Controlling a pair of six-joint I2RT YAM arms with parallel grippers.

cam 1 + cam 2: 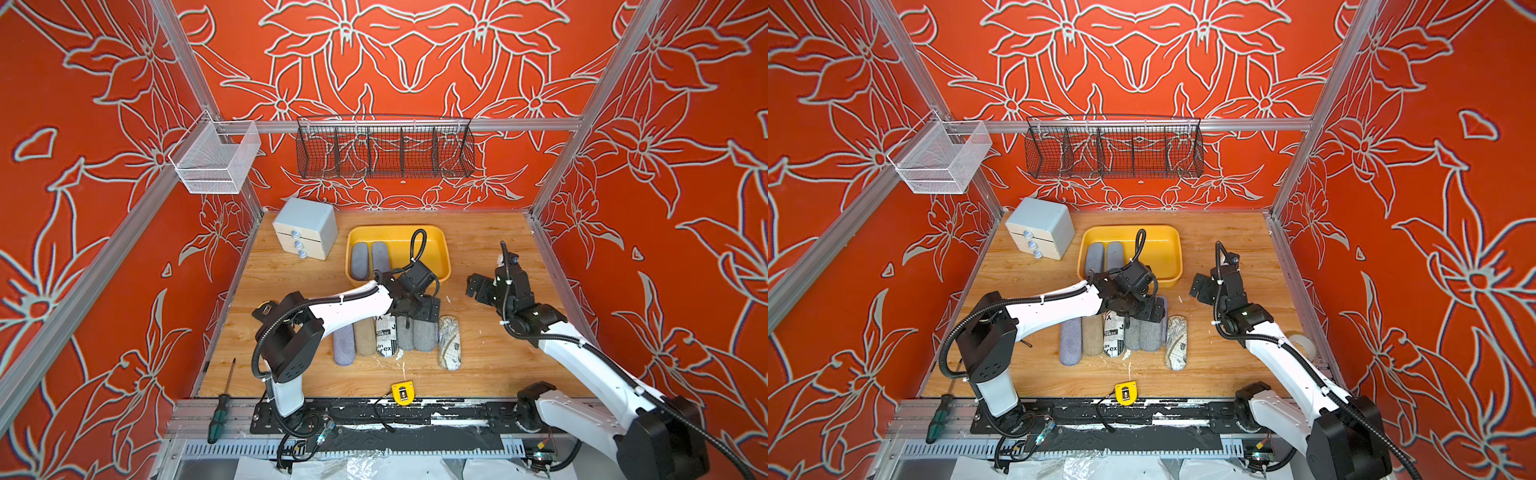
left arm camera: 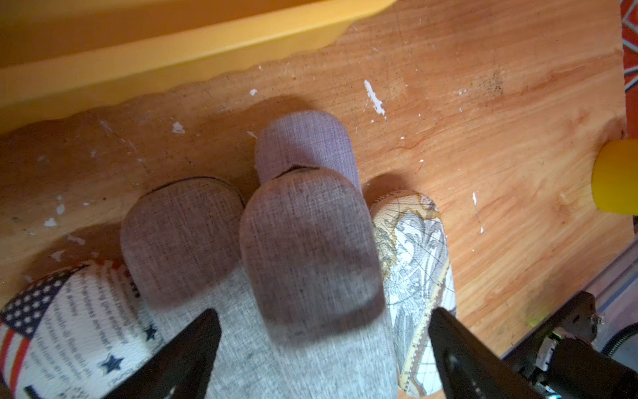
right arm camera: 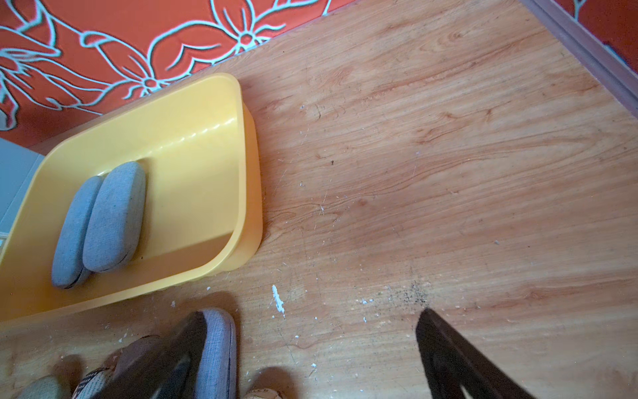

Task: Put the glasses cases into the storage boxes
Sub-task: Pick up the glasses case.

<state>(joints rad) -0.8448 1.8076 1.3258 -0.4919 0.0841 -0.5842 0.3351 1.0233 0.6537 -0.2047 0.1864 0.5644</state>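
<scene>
The yellow storage box (image 1: 440,253) stands at the back middle of the table with two grey-blue glasses cases (image 1: 369,257) side by side at its left end, also clear in the right wrist view (image 3: 103,217). In front of it lies a row of glasses cases: lavender (image 1: 344,345), tan (image 1: 365,337), newsprint (image 1: 386,338), two grey (image 1: 415,336) and map-printed (image 1: 449,344). My left gripper (image 1: 419,311) hangs low over the grey pair, open, its fingers astride one grey case (image 2: 310,255); a lavender case (image 2: 307,145) lies behind. My right gripper (image 1: 478,286) is open over bare wood.
A pale blue drawer cabinet (image 1: 305,226) stands left of the box. A yellow tape measure (image 1: 402,392) and a screwdriver (image 1: 222,403) lie at the front edge. A black wire basket (image 1: 384,147) and a white mesh basket (image 1: 214,160) hang on the walls.
</scene>
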